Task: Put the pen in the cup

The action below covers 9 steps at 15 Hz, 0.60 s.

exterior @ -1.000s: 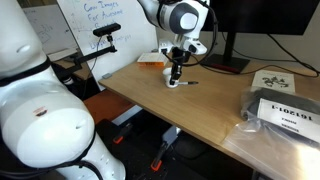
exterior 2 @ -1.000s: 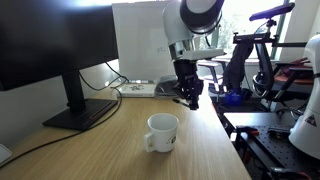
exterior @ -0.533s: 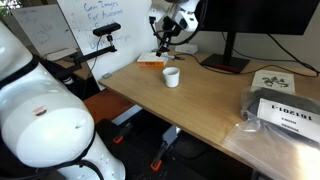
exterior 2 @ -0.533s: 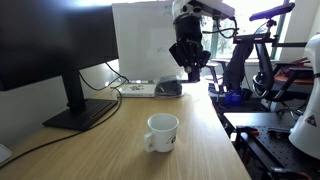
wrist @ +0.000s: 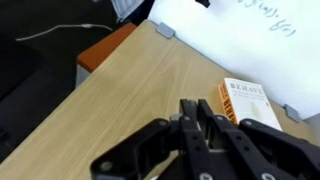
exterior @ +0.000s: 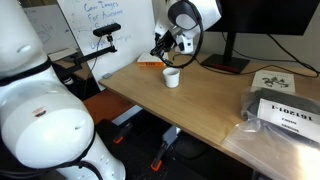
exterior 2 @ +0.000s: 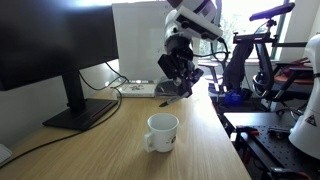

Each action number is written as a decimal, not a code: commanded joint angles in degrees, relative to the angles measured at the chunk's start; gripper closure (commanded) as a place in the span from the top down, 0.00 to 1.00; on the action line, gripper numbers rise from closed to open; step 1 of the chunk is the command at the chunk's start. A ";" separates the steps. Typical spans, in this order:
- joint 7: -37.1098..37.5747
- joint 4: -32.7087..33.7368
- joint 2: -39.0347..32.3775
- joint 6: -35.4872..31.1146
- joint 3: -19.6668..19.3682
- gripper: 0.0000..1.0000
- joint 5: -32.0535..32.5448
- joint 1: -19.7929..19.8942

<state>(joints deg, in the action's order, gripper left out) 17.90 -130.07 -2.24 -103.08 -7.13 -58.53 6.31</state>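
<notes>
The white cup (exterior: pixel 172 77) stands on the wooden table in both exterior views (exterior 2: pixel 162 131). My gripper (exterior 2: pixel 184 88) hangs in the air above the table, beyond the cup and tilted. Its fingers are shut on the pen (exterior 2: pixel 171 100), a thin dark stick that pokes out sideways below the fingertips. In an exterior view the gripper (exterior: pixel 162 49) is up and to the left of the cup. In the wrist view the black fingers (wrist: pixel 205 125) are pressed together and the pen is hidden.
A monitor on a black base (exterior 2: pixel 72 115) stands on the table (exterior: pixel 200 105). An orange and white book (wrist: pixel 245 102) lies near the far corner (exterior 2: pixel 136 89). A black packet (exterior: pixel 285 115) and a printed sheet (exterior: pixel 272 80) lie at one end. A whiteboard (exterior: pixel 100 20) stands behind.
The gripper was low at the table beside the cup, then rose with the pen, and now hangs tilted with the pen in its fingers. The cup has not moved.
</notes>
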 commanded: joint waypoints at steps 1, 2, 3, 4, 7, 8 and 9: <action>-1.84 4.38 -7.28 6.09 -1.14 0.03 -5.22 1.76; -1.71 4.88 -8.72 6.10 -1.28 0.03 -6.30 2.12; -1.00 5.37 -10.13 6.09 -1.51 0.03 -6.84 2.40; -0.63 5.92 -11.50 6.75 -1.73 0.03 -7.39 2.71; 0.57 6.50 -13.77 6.43 -2.31 0.20 -7.79 3.01; 2.33 6.36 -13.67 5.05 -2.61 0.39 -6.85 2.74; 4.44 6.10 -12.82 3.09 -3.01 0.46 -5.16 2.17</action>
<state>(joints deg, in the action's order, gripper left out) 17.30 -124.63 -15.76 -98.95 -9.06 -65.52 9.24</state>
